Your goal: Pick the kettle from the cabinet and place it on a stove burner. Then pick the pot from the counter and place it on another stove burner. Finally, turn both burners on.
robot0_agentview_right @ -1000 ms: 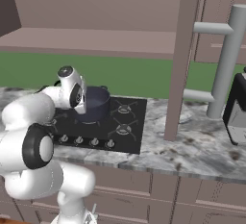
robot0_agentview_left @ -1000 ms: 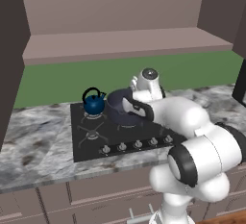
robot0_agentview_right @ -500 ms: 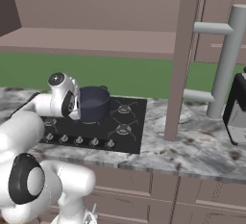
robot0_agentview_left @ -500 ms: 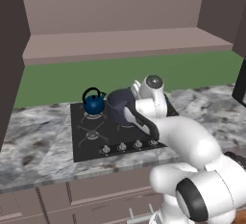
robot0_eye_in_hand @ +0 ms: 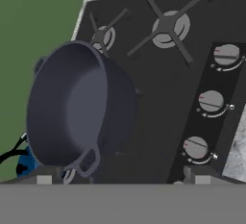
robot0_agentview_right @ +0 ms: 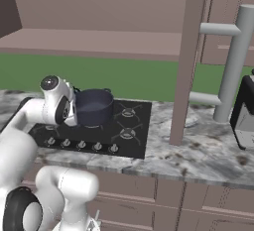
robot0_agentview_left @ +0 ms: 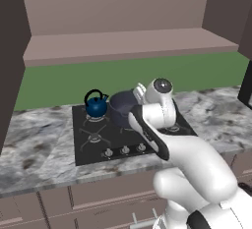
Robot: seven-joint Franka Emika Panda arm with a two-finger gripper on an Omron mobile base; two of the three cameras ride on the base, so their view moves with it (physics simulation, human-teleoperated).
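The small blue kettle [robot0_agentview_left: 96, 105] stands on the back left burner of the black cooktop [robot0_agentview_left: 93, 142]. The wide dark pot [robot0_agentview_left: 123, 108] [robot0_agentview_right: 93, 107] sits on a burner beside it, to the right. In the hand view the pot [robot0_eye_in_hand: 72, 107] is close ahead, with a bit of the kettle [robot0_eye_in_hand: 28, 164] behind it. My gripper [robot0_eye_in_hand: 122, 179] is open, its tips wide apart with nothing between them. The hand [robot0_agentview_right: 60, 105] hovers just in front of the pot. Three silver knobs [robot0_eye_in_hand: 210, 102] run along the right of the hand view.
Marble counter [robot0_agentview_left: 29, 139] [robot0_agentview_right: 208, 150] flanks the cooktop. The mauve cabinet shelf [robot0_agentview_left: 123, 43] hangs above the green back wall. A brown post [robot0_agentview_right: 186, 61], a grey pole frame [robot0_agentview_right: 233, 61] and a dark appliance [robot0_agentview_right: 245, 113] stand right of the stove.
The hand has drawn back from the pot toward the stove's front, and the elbow has swung down and forward. Pot and kettle have stayed put. The gripper has stayed open.
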